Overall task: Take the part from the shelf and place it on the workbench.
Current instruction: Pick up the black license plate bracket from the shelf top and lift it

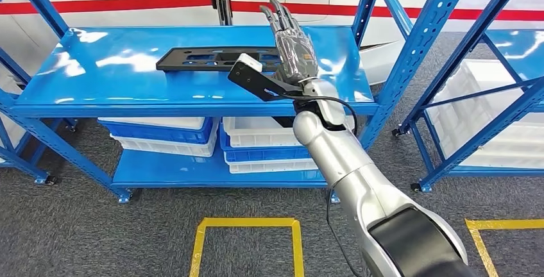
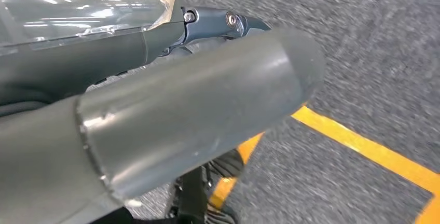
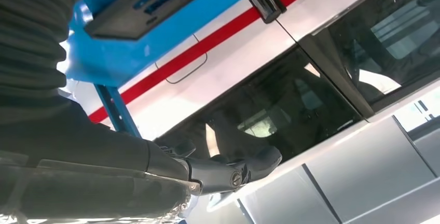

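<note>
No legible text; right hand (image 1: 294, 49) above part (image 1: 215, 58).

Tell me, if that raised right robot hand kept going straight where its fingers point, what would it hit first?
Probably the white wall with the red stripe behind the shelf. The right robot hand seems to pass above the black part, though depth is unclear.

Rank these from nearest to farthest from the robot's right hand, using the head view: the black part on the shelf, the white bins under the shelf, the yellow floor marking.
1. Black part, on the top shelf just left of the right hand.
2. White bins, on the lower shelf below the hand.
3. Yellow floor marking, on the carpet in front of the shelf.
</note>
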### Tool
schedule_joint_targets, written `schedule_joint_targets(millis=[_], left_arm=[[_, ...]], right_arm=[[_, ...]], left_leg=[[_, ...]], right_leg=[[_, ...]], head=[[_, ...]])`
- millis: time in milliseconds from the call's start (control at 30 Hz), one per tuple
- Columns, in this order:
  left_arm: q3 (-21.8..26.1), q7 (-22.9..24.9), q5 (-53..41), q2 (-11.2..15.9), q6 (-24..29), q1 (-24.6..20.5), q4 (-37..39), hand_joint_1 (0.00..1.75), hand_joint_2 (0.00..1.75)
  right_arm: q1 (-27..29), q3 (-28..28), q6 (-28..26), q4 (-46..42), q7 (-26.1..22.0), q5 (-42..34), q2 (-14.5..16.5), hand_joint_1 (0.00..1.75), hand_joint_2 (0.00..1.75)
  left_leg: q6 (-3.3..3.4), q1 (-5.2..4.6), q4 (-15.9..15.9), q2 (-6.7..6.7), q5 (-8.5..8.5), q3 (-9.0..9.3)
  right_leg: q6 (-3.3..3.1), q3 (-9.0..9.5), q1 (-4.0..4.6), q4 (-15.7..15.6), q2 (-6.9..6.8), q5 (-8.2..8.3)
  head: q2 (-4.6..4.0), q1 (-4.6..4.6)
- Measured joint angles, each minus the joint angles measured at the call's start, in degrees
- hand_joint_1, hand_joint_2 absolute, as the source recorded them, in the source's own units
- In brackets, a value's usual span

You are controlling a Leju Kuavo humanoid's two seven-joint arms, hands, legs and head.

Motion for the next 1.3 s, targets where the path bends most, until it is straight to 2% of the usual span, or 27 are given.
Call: schedule_joint_targets(millis=[33,100,133,167,200,267,300,333,667,733,833,867,900,967,1000,1033,1067,1100,1133,1167,1233,1300], left_arm=[[0.02,-0.03,0.04,0.02,-0.01,-0.02,0.00,0.00,0.00],[0.05,-0.10,0.32,0.01,-0.16,-0.09,0.00,0.00,0.00],[0.11,-0.15,0.51,-0.02,-0.31,-0.11,0.00,0.00,0.00],[0.24,-0.23,0.71,-0.03,-0.54,-0.16,0.00,0.00,0.00],[0.45,-0.32,0.92,-0.04,-0.78,-0.21,0.00,0.00,0.00],[0.93,-0.50,1.25,-0.03,-1.08,-0.26,0.00,0.00,0.00],[1.07,-0.54,1.37,-0.02,-1.14,-0.26,0.00,0.00,0.00],[1.13,-0.55,1.41,-0.02,-1.16,-0.25,0.00,0.00,0.00],[1.14,-0.55,1.41,-0.02,-1.16,-0.25,0.00,0.00,0.00],[1.23,-0.57,1.46,0.00,-1.20,-0.22,0.01,0.00,0.00],[1.47,-0.59,1.75,0.02,-1.41,0.01,0.02,0.00,0.00],[1.62,-0.61,1.87,0.02,-1.51,0.11,0.02,0.00,0.00],[1.80,-0.63,1.92,0.02,-1.59,0.17,0.02,0.00,0.00],[2.43,-0.81,1.99,0.08,-1.83,0.27,0.07,0.00,0.00],[2.66,-0.92,1.99,0.10,-1.94,0.20,0.09,0.00,0.00],[2.83,-0.98,1.99,0.10,-2.02,0.13,0.13,0.00,0.00],[2.94,-0.94,1.99,0.02,-1.93,-0.02,0.21,0.00,0.00],[3.04,-0.81,2.00,-0.06,-1.74,-0.05,0.28,0.00,0.00],[3.14,-0.66,2.01,-0.13,-1.47,-0.02,0.35,0.00,0.00],[3.25,-0.51,2.03,-0.21,-1.19,0.00,0.42,0.00,0.00],[3.45,-0.37,2.09,-0.28,-0.87,0.02,0.43,0.00,0.00],[3.80,-0.30,2.25,-0.28,-0.64,0.04,0.44,0.00,0.00]], right_arm=[[0.02,0.04,-0.05,0.17,-0.04,0.01,-0.04,0.00,1.75],[-0.01,0.09,-0.14,0.35,-0.12,-0.04,-0.01,0.00,1.75],[-0.05,0.09,-0.16,0.37,-0.15,-0.08,0.06,0.00,1.75],[-0.19,0.08,-0.18,0.39,-0.19,-0.11,0.10,0.00,1.75],[-0.36,0.09,-0.19,0.44,-0.23,-0.14,0.19,0.00,1.75],[-0.58,0.10,-0.20,0.61,-0.30,-0.29,0.27,0.00,1.75],[-0.61,0.11,-0.20,0.67,-0.31,-0.35,0.28,0.00,1.75],[-0.60,0.11,-0.20,0.70,-0.31,-0.39,0.28,0.00,1.75],[-0.60,0.11,-0.20,0.71,-0.31,-0.40,0.28,0.00,1.75],[-0.57,0.10,-0.20,0.78,-0.31,-0.47,0.28,0.00,1.75],[-0.50,0.09,-0.21,1.05,-0.31,-0.58,0.26,0.00,1.75],[-0.49,0.09,-0.22,1.16,-0.31,-0.59,0.26,0.00,1.75],[-0.50,0.10,-0.24,1.22,-0.31,-0.60,0.27,0.00,1.75],[-0.64,0.15,-0.32,1.28,-0.23,-0.61,0.21,0.00,1.75],[-0.82,0.19,-0.36,1.20,-0.18,-0.62,0.13,0.00,1.75],[-0.75,0.22,-0.38,1.11,-0.06,-0.64,-0.15,0.00,1.75],[-0.70,0.27,-0.25,0.92,0.09,-0.68,-0.49,0.00,1.75],[-0.53,0.30,-0.09,0.81,0.23,-0.76,-0.82,0.00,1.75],[-0.30,0.33,0.07,0.64,0.37,-0.84,-1.07,0.00,1.75],[-0.34,0.35,0.20,0.41,0.45,-0.92,-1.11,0.00,1.75],[-0.53,0.36,0.19,0.08,0.47,-0.96,-0.83,0.00,1.75],[-0.57,0.38,0.19,-0.02,0.47,-0.96,-0.50,0.00,1.75]], left_leg=[[-0.47,-0.05,0.00,0.07,-0.51,0.34],[-1.14,-0.04,0.29,0.21,-0.95,0.73],[-1.31,0.09,1.20,0.24,-0.83,0.41],[-1.45,0.24,3.26,0.25,-0.48,-0.66],[-1.63,0.36,6.41,0.24,-0.35,-2.57],[-2.04,0.45,13.32,0.22,-1.19,-7.24],[-2.16,0.44,15.30,0.21,-1.85,-8.73],[-2.22,0.44,16.12,0.21,-2.31,-9.41],[-2.23,0.44,16.30,0.21,-2.46,-9.58],[-2.28,0.44,17.23,0.21,-3.45,-10.53],[-2.28,0.43,18.67,0.22,-6.04,-13.15],[-2.01,0.37,16.56,0.22,-4.98,-13.51],[-1.55,0.25,13.28,0.21,-2.43,-13.29],[0.00,-0.38,5.08,-0.09,4.55,-11.45],[0.81,-0.60,2.91,-0.22,6.23,-10.03],[1.43,-0.79,1.74,-0.49,6.27,-8.25],[1.37,-0.82,1.32,-0.69,4.66,-5.79],[1.15,-0.85,1.30,-0.86,3.03,-3.91],[0.65,-0.92,1.45,-1.02,1.61,-2.34],[0.12,-0.93,2.03,-1.02,0.64,-1.55],[-0.40,-0.71,6.02,-0.82,0.08,-3.45],[-1.20,-0.26,13.12,-0.67,-1.85,-8.03]], right_leg=[[-0.69,0.42,0.14,-1.03,-0.25,0.62],[-2.62,0.97,0.33,-0.87,-0.20,0.10],[-3.16,1.29,0.22,-0.94,0.00,0.03],[-3.63,1.78,0.10,-1.05,0.16,-0.27],[-4.11,2.38,0.03,-1.17,0.34,-0.61],[-4.89,3.31,0.08,-1.33,0.52,-1.39],[-5.07,3.55,0.13,-1.35,0.57,-1.63],[-5.12,3.67,0.14,-1.36,0.60,-1.76],[-5.11,3.70,0.15,-1.36,0.61,-1.80],[-5.13,3.92,0.18,-1.36,0.67,-2.01],[-5.21,4.93,0.31,-1.37,0.97,-2.85],[-5.19,5.89,0.44,-1.38,1.14,-3.56],[-5.14,6.89,0.55,-1.41,1.25,-4.29],[-4.38,9.34,1.16,-1.40,1.65,-6.31],[-3.87,8.26,1.34,1.50,1.65,-6.93],[-3.39,5.34,1.50,5.27,1.64,-8.33],[-3.35,3.19,1.77,5.26,1.52,-6.29],[-3.75,0.82,1.82,5.00,1.40,-4.36],[-4.30,0.53,1.74,1.84,1.42,-2.32],[-4.90,2.15,1.64,-2.31,1.44,0.61],[-5.77,3.83,0.98,-2.98,1.40,0.17],[-6.20,5.05,0.87,-3.24,1.34,-0.65]], head=[[0.00,-0.02],[0.00,-0.15],[0.00,-0.26],[0.00,-0.32],[0.00,-0.40],[0.00,-0.50],[0.00,-0.52],[0.00,-0.53],[0.00,-0.52],[0.00,-0.51],[0.00,-0.56],[0.00,-0.57],[0.00,-0.56],[0.00,-0.58],[0.00,-0.58],[0.00,-0.57],[0.00,-0.61],[0.00,-0.62],[0.00,-0.65],[0.00,-0.67],[0.00,-0.83],[0.00,-1.02]])
